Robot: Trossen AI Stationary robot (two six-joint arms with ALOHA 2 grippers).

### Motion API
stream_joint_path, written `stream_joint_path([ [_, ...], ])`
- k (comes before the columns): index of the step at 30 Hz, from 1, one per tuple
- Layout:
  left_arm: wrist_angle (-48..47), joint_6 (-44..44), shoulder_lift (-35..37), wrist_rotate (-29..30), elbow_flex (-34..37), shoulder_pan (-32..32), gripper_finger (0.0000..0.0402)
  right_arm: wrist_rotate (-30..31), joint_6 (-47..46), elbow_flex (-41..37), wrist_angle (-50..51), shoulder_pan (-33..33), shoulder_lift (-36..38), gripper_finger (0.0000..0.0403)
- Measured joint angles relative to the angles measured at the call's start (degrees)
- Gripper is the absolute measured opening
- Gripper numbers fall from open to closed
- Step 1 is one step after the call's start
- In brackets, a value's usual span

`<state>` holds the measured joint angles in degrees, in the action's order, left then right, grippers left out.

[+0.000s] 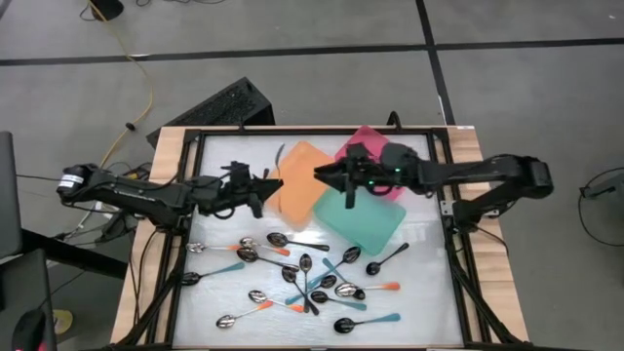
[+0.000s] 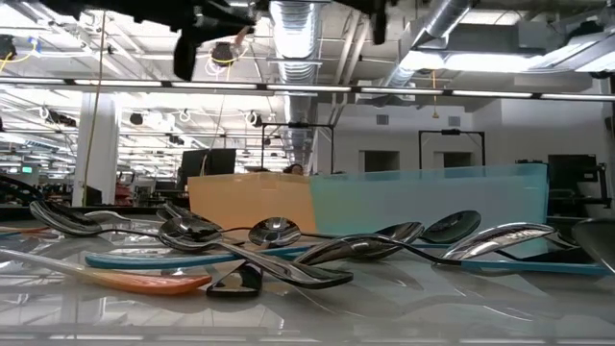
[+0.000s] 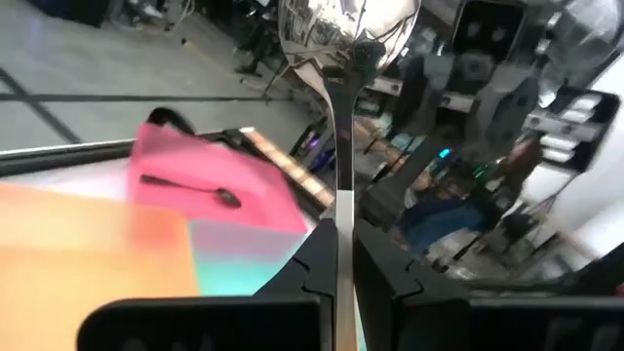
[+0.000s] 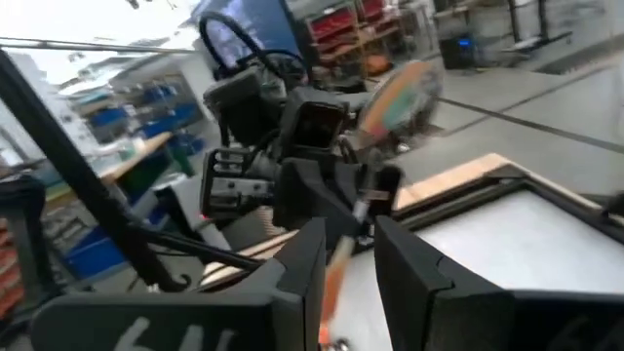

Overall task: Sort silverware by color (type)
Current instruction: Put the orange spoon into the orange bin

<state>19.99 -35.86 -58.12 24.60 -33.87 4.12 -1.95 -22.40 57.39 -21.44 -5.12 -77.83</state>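
- The left claw [image 3: 336, 239] is closed on the handle of a shiny spoon [image 3: 341, 39], which stands upright between the fingers. In the high view this claw hangs over the left edge of the orange tray [image 1: 302, 207].
- The right claw [image 4: 349, 234] is empty, its fingers part open. It hangs over the gap between the orange tray and the pink tray [image 1: 366, 139].
- To do this step well, I think the left claw should come low over the matching tray and open only when the spoon is well inside the rim, so it does not bounce out. The two claws are near each other, so one should move at a time.
- The colour of the left spoon's handle is hard to tell; it should be checked before the drop.
- Trays: three, the third being the teal tray [image 1: 369, 226].
- One black spoon [image 3: 195, 187] lies already in the pink tray.
- The other spoons [image 1: 307, 278] lie scattered on the surface [image 1: 419, 302] in front of the trays, about fifteen. They are mixed in colour, and several cross each other, so the count is not exact.
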Motion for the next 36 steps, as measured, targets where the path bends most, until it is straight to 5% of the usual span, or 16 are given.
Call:
stream_joint_path([
  [13, -3.2, 8.5, -5.7, 7.0, -7.3, -0.4, 0.0002, 0.3, 3.9, 1.6, -1.9, -0.2, -5.9, 0.0103],
  [26, -4.7, 8.9, -7.6, 7.3, -7.3, -1.4, 0.0002, -4.0, 10.0, 12.9, 3.0, -1.3, -15.4, 0.0103],
  [36, -5.0, 9.3, -7.7, 7.3, -7.3, -1.3, 0.0002, -5.7, 7.4, 14.7, 9.0, -3.3, -15.0, 0.0103],
])
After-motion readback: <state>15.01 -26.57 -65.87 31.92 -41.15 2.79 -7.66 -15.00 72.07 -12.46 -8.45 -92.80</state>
